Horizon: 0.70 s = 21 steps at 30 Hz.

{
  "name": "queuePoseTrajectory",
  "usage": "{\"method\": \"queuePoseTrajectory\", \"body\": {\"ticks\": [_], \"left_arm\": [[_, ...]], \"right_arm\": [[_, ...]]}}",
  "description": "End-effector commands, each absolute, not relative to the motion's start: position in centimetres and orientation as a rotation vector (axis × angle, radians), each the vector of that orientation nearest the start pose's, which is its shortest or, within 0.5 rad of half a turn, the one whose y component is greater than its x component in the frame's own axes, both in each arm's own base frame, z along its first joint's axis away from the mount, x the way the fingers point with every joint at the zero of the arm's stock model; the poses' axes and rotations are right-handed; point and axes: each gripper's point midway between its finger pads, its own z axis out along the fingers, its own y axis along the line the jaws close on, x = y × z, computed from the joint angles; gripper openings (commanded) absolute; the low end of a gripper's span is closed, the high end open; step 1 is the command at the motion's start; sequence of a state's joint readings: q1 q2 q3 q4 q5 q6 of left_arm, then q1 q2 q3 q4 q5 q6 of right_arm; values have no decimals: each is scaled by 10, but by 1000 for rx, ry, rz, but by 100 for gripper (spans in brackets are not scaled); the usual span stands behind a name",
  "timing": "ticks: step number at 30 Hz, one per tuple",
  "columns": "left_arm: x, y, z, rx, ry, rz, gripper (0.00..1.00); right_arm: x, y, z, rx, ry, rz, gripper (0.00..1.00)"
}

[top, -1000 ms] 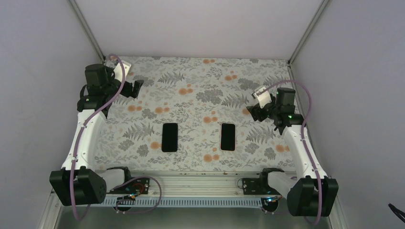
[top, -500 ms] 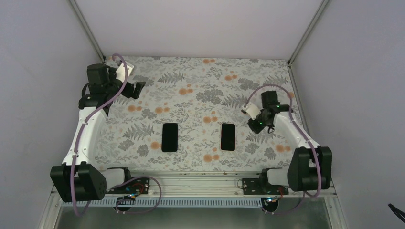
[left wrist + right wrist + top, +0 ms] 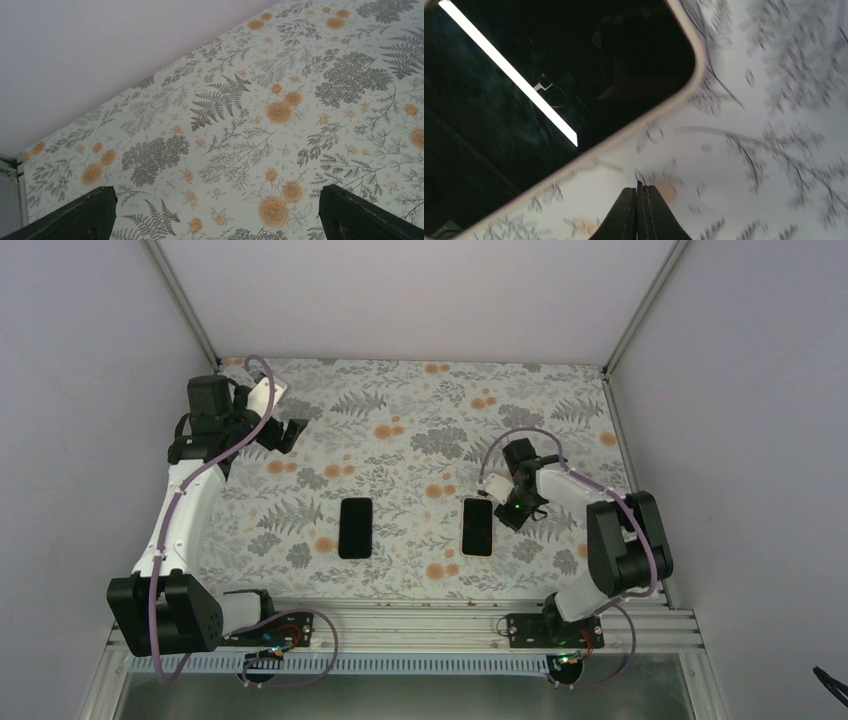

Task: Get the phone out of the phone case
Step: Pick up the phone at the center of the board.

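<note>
Two dark phone-shaped slabs lie flat mid-table. The right one, a phone with a glossy black screen, sits in a case whose pale rim runs round its corner. The left slab shows no rim from above. My right gripper hangs low over the cloth just beyond the cased phone's right edge, shut with nothing between its fingers, a short gap from the rim. My left gripper is far off at the back left, open over bare cloth.
A floral cloth covers the table, with grey walls at the left, back and right. The metal rail carrying both arm bases runs along the near edge.
My right arm has swung in from the back right and come down beside the right phone, and its gripper has shut. The left arm has barely shifted.
</note>
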State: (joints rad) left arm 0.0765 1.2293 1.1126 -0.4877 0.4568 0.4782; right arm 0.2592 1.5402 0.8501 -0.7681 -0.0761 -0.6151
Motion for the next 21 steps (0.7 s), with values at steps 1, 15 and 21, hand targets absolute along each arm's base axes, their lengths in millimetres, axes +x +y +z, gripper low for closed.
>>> {"method": "queuePoseTrajectory", "body": {"ticks": [1,15,21], "left_arm": [[371,-50,259,715,1990,-173,100],[360,-55,263,761,1962,-181,100],[358,-50,264,743,1942,-138,100]], "right_arm": [[272,108,17,-1330,2686,66,3],[291,248,36,-1648,2365,154,4],[337,227,85,-1441,2291,-10,44]]}}
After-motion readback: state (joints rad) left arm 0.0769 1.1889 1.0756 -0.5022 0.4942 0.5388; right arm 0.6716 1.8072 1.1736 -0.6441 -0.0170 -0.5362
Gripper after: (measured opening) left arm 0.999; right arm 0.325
